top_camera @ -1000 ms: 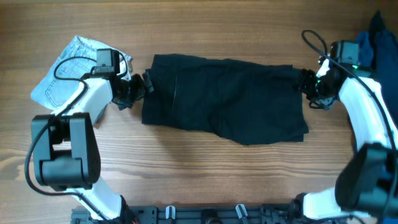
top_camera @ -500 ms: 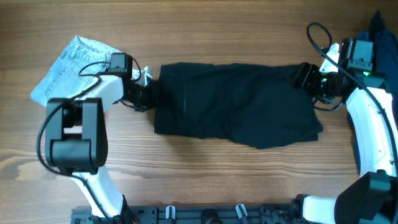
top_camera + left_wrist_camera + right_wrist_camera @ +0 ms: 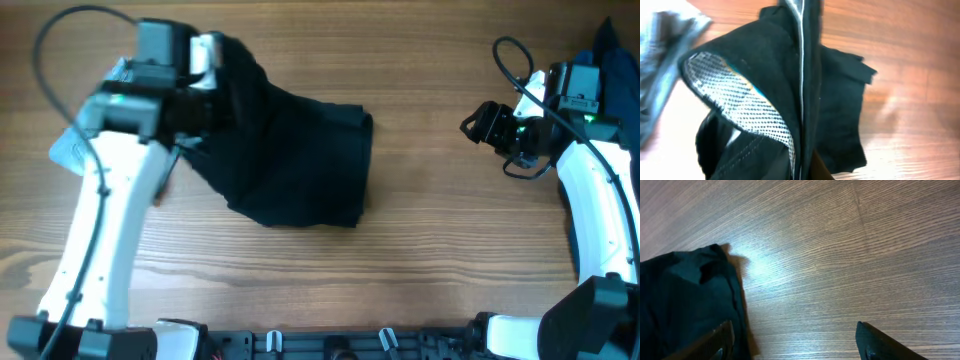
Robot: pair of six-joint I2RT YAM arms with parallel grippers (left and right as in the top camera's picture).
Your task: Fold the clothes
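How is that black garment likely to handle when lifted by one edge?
Probably floppy: the black garment drapes from its raised corner, rest trailing on the table. Likely light: thin fabric with mesh lining. It may drag and bunch rather than slide flat.

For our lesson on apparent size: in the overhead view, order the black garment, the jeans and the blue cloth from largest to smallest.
1. black garment, clearly largest.
2-3. blue cloth and jeans: unranked. The frame edge cuts off one, and the left arm covers most of the other.
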